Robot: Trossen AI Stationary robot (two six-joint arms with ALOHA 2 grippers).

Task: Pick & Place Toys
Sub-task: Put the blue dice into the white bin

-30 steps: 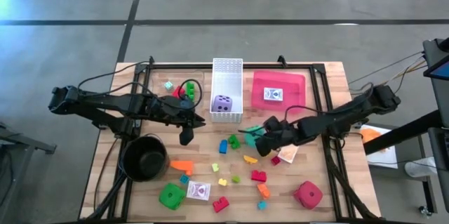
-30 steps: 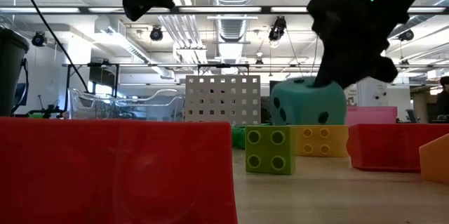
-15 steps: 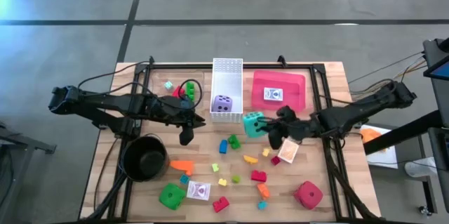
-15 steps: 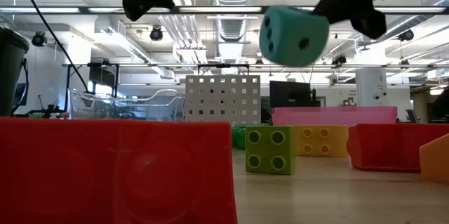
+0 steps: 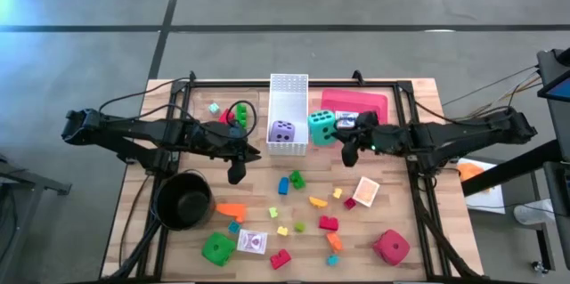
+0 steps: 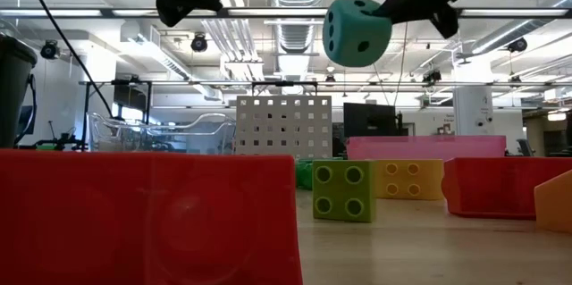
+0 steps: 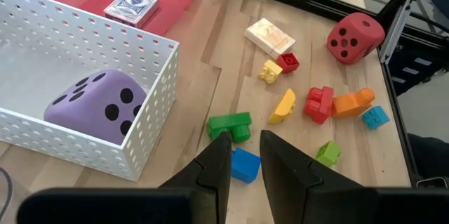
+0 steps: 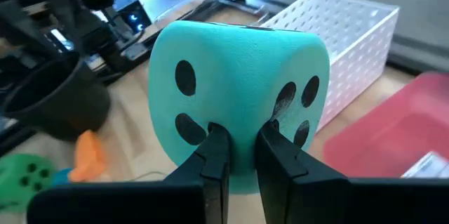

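A teal die (image 5: 321,129) hangs in the air beside the right wall of the white basket (image 5: 288,88), with my right gripper (image 5: 337,134) shut on it. It also shows high up in the low view (image 6: 356,30). A purple die (image 5: 282,131) lies in the basket. My left gripper (image 5: 236,174) hovers shut and empty left of the basket, above the table. A green die (image 5: 217,248), a red die (image 5: 391,247), card packs (image 5: 366,191) and several small bricks (image 5: 294,180) lie on the table. My right gripper pinches the teal die at the edge between two spotted faces (image 8: 242,134), one finger (image 8: 216,147) on each face. The foam is dented in there. The fingers come from the table's right, slanting a little down. The die is lifted clear of the table.
A red tray (image 5: 374,106) with a card pack (image 5: 346,120) stands right of the basket, under my right arm. A round black pot (image 5: 184,199) sits at the near left. A black frame rail (image 5: 405,133) runs along the table's sides.
My right gripper has risen and gone toward the table's far edge, rolling as it went. The teal die has come off the table with it and now hangs clear next to the basket.
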